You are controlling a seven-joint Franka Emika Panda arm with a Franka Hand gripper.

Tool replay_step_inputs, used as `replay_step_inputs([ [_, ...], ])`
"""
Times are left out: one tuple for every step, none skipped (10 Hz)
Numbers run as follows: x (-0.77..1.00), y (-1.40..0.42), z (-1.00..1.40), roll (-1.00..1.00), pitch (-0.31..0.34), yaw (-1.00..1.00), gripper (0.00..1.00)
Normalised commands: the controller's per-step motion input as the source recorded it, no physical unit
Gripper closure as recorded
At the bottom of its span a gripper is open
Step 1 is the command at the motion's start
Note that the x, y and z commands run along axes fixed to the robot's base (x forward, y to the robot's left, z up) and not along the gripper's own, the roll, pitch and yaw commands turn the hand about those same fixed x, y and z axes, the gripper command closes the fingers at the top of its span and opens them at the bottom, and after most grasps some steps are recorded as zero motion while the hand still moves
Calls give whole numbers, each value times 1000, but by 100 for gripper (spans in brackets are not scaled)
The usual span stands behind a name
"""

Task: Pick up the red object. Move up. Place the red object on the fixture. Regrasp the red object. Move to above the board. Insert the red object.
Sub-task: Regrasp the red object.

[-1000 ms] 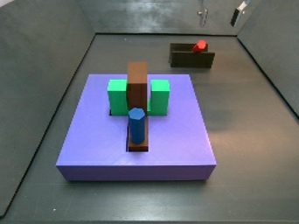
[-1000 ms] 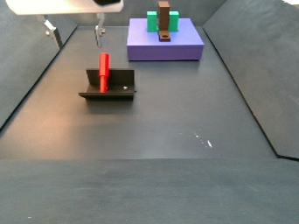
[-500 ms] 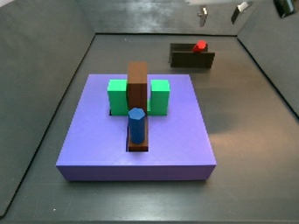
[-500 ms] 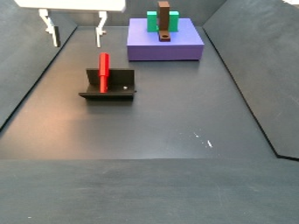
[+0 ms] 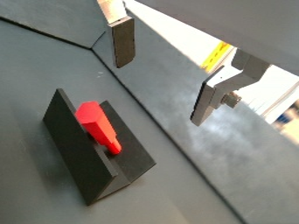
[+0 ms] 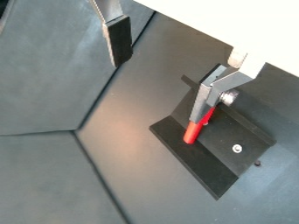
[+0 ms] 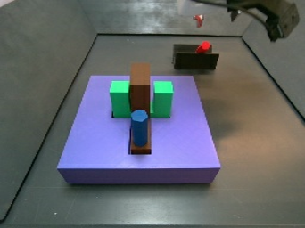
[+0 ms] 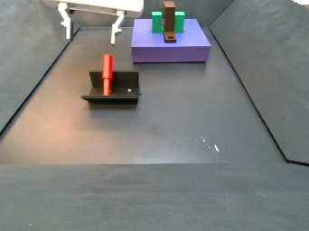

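Dark worktop (image 8: 182, 117): red object (image 8: 107, 72) rests on fixture (image 8: 112, 90); tool (image 8: 92, 25) hangs above at 11 o'clock, jaws apart, empty.

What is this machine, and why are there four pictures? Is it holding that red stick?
It is a robot arm. Its end effector has two flat fingers that pinch. Two pictures come from cameras beside the table, two from cameras on the arm's wrist looking down past the fingers. On the dark floor, the red object leans on the fixture, a little stand. Farther off is the board, with a green block, a brown bar and a blue peg. The end effector hangs above, open, holding nothing.
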Motion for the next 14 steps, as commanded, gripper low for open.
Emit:
replay_step_inputs([
  [89, -149, -180, 426, 0, 37, 0],
  [23, 0, -20, 391, 6, 0, 0],
  [0, 0, 0, 0, 14, 0, 0],
  [0, -43, 0, 0, 0, 0, 0],
  [0, -129, -374, 171, 257, 0, 0],
  [294, -46, -443, 0, 729, 294, 0],
  [257, 0, -403, 131, 669, 500, 0],
  [257, 0, -440, 60, 654, 423, 0],
  [263, 0, -334, 0, 297, 183, 0],
  [160, 0, -274, -109, 0, 117, 0],
  [17, 0, -257, -89, -43, 100, 0],
  [-177, 0, -131, -143, -134, 0, 0],
  [-234, 0, -146, -66, -134, 0, 0],
  [-337, 0, -206, 0, 0, 0, 0],
])
